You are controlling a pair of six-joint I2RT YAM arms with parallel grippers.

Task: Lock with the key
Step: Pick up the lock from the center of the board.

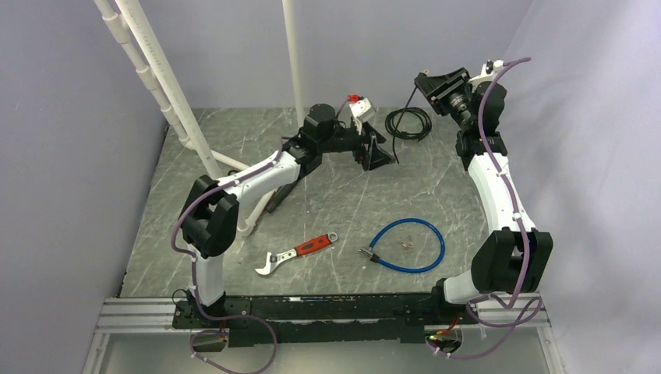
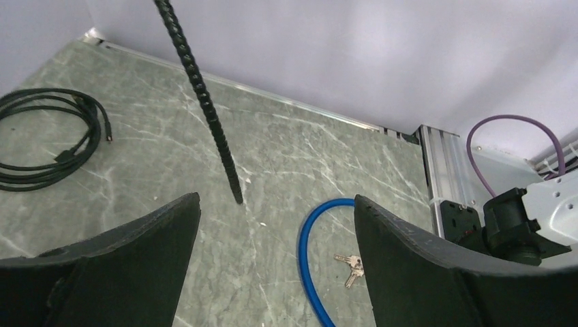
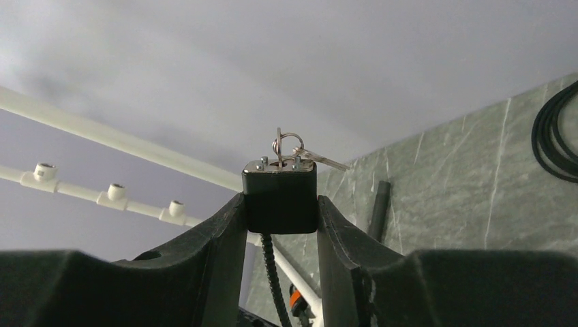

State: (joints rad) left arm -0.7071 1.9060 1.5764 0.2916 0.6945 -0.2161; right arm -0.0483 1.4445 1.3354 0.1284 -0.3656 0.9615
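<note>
Close to the near edge of the table (image 1: 343, 202), left of its middle, lies a red-handled wrench (image 1: 296, 251). Right of it lies a blue cable (image 1: 409, 244) in a loop, with a small bunch of keys (image 2: 349, 267) flat on the table inside the loop. Toward the middle of the far edge the left claw (image 1: 376, 152) hangs above the table, its fingers spread apart and holding nothing. A coiled black cord (image 1: 409, 123) rests by the far edge. Above the far right corner the right claw (image 3: 280, 201) is clamped on a black padlock (image 3: 280, 191), held off the table. A key ring (image 3: 290, 146) sticks up from the padlock's top face, and a ribbed black cable (image 2: 204, 102) dangles from below it.
</note>
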